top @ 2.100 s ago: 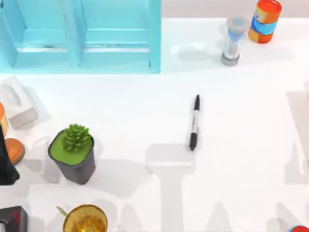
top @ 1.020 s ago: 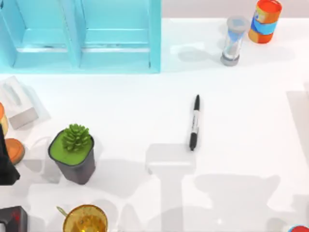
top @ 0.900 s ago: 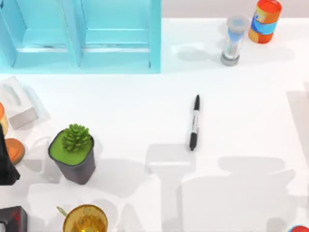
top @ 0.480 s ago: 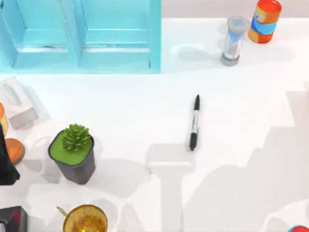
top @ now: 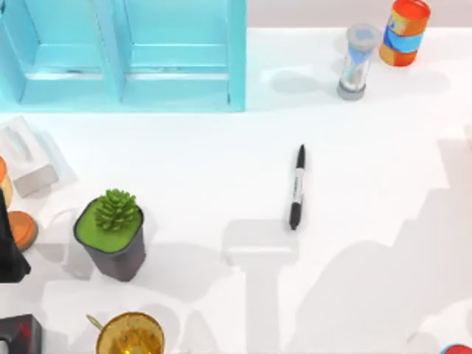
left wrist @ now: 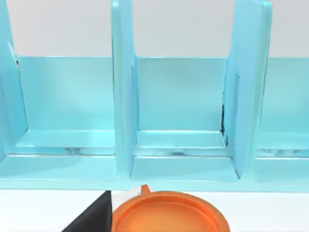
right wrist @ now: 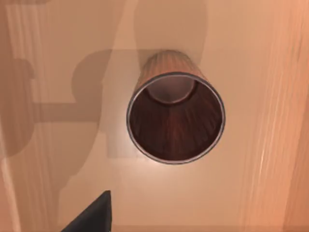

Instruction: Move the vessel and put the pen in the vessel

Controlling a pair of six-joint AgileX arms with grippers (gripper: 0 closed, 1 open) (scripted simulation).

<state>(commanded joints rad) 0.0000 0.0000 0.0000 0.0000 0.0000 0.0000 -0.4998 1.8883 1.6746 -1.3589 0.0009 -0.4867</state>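
Left of the plant pot [top: 112, 243], the top view's left border is cutting through a black arm part [top: 10, 247], an orange disc [top: 22, 229] and a dark box [top: 18, 335] — none is showing whole. Below the pot, the golden goblet [top: 130, 334] is running off the lower border, and far to the pot's right a red-and-blue sliver [top: 457, 349] is peeking in at the corner, too little to identify. In the right wrist view a black fingertip [right wrist: 91, 215] near the vessel [right wrist: 175, 121] is getting clipped — gripper state unreadable.

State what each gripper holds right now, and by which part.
Cannot be told: no fingers close on anything. The pen lies free on the table; the vessel stands untouched.
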